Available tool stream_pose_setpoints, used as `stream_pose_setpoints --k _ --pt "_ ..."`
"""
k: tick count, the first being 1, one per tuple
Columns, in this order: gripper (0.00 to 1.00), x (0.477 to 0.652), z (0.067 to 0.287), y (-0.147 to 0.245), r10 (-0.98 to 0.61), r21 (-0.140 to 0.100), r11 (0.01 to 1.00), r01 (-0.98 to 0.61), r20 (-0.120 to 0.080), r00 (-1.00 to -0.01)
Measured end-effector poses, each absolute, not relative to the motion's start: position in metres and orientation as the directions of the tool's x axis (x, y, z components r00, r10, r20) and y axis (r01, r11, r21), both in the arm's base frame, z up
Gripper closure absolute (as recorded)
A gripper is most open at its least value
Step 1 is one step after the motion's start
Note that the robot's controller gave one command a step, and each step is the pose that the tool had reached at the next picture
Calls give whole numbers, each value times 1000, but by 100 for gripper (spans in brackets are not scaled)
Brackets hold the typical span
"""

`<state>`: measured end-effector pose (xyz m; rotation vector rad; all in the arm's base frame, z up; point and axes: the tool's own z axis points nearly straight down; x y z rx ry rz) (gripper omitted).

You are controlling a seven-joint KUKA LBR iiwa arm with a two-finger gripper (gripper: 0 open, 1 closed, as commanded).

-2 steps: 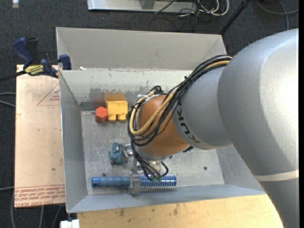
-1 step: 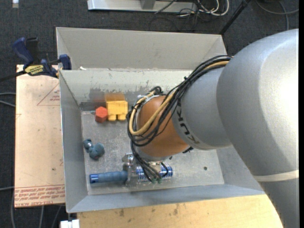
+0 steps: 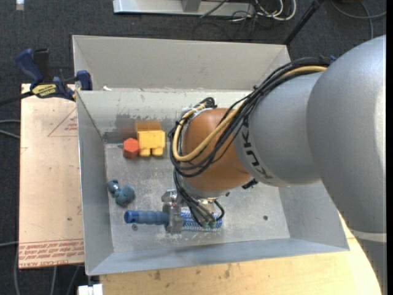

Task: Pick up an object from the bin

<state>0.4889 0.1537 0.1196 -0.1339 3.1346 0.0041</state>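
While the gripper (image 3: 175, 219) sat low at the right end of the blue rod (image 3: 144, 217), by the near wall of the bin (image 3: 184, 254), its spread could not be told. Rod judged light, stiff, smooth; grasp mid-shaft.

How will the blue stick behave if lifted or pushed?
The blue stick looks straight and rod-like, so probably stiff. Its rounded shaft lies flat on the bin floor, so a sideways push may roll it. The gripper is at one end; lifted there, it might tilt.
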Motion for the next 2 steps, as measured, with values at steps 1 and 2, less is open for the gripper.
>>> stream_pose_setpoints --k 1,2 --pt "100 490 154 154 -85 2 996 -85 -4 -996" --pt "100 491 196 155 -84 3 996 -84 -5 -996"
